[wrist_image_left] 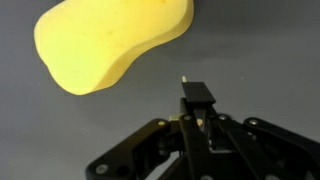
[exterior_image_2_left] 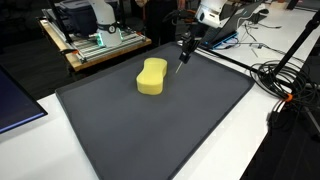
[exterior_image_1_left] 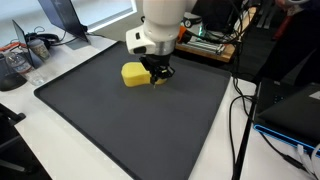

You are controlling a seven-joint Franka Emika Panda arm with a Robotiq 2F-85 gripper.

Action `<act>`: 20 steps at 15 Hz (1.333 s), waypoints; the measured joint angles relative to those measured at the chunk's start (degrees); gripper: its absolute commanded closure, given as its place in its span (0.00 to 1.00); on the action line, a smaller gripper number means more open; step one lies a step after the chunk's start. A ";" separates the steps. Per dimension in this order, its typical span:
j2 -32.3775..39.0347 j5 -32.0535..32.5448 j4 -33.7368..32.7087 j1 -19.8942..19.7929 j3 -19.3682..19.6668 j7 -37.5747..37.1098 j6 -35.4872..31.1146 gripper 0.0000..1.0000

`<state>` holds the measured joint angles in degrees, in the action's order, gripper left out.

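Observation:
A yellow, peanut-shaped sponge [exterior_image_1_left: 135, 74] [exterior_image_2_left: 152, 76] lies flat on the dark grey mat [exterior_image_1_left: 130, 130] [exterior_image_2_left: 170, 130], towards its far side. My gripper [exterior_image_1_left: 158, 72] [exterior_image_2_left: 187, 44] [wrist_image_left: 197, 98] hangs just beside the sponge, low over the mat. Its jaws are shut together on a thin pale rod [exterior_image_2_left: 181, 62] that points down to the mat surface. In the wrist view the rod's pale tip [wrist_image_left: 184, 80] pokes out past the black fingers, and the sponge [wrist_image_left: 110, 40] fills the upper left, apart from the tip.
A wooden board with electronics [exterior_image_2_left: 100, 45] [exterior_image_1_left: 205, 45] stands behind the mat. Cables [exterior_image_2_left: 285, 80] trail along one side of the white table. A laptop [exterior_image_2_left: 15, 100] sits at another edge. Dark equipment [exterior_image_1_left: 290, 100] and headphones [exterior_image_1_left: 35, 45] flank the mat.

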<state>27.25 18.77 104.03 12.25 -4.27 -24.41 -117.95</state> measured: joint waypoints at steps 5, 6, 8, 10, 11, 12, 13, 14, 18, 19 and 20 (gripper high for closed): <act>-7.00 -5.74 6.20 -5.34 1.32 6.63 -6.07 0.97; -8.57 -7.07 7.72 -6.44 1.56 8.04 -7.33 0.97; -11.65 -10.00 10.81 -8.48 1.94 11.13 -9.43 0.97; -14.76 -13.87 14.23 -10.46 2.10 15.03 -11.52 0.97; -16.31 -16.10 16.10 -11.37 2.14 17.14 -12.62 0.97; -17.89 -18.28 18.04 -12.15 2.19 19.19 -13.72 0.97; -19.55 -20.37 20.11 -12.83 2.26 21.05 -15.09 0.97; -21.30 -22.29 22.40 -13.37 2.40 22.73 -16.87 0.97; -29.29 -28.44 32.78 -13.86 3.35 27.31 -26.24 0.97; -31.37 -29.65 35.42 -13.85 3.51 28.20 -28.12 0.97; -33.51 -30.70 38.08 -13.81 3.63 29.05 -29.77 0.97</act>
<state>-6.25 -11.93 142.12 -1.56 -0.64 4.64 -147.72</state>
